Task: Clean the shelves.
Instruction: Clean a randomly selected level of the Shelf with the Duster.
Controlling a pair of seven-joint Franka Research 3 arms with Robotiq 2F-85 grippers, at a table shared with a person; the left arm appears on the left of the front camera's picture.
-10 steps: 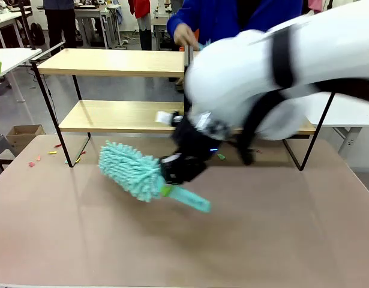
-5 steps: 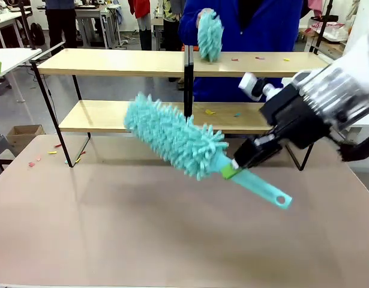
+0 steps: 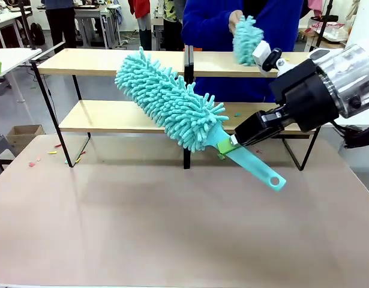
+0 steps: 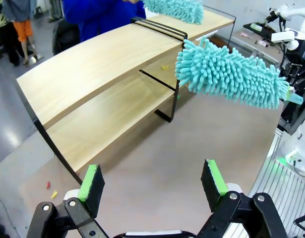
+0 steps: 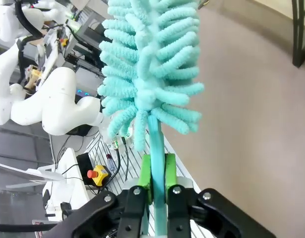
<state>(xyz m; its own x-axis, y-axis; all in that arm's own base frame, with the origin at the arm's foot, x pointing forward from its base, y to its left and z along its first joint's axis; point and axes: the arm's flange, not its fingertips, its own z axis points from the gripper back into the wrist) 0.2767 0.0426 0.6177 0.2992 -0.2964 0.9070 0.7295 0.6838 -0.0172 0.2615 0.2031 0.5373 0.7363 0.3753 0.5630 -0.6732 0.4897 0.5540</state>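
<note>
A: Right end effector (image 3: 231,146) is clamped on the duster (image 3: 169,102) handle. The mop head is raised ahead of it, and the shelves (image 3: 112,62) are just beyond. Left end effector (image 4: 152,181) is spread wide and empty.
B: Approach step, then. Next move likely needs the head pushed forward onto the lower board to sweep the scraps (image 3: 237,113) off, clear of the centre post (image 3: 185,157).

front: across table (image 3: 112,228) toward shelves (image 3: 112,62) | left wrist: high, oblique | right wrist: close, perhaps sideways | shared: duster (image 3: 172,102)
</note>
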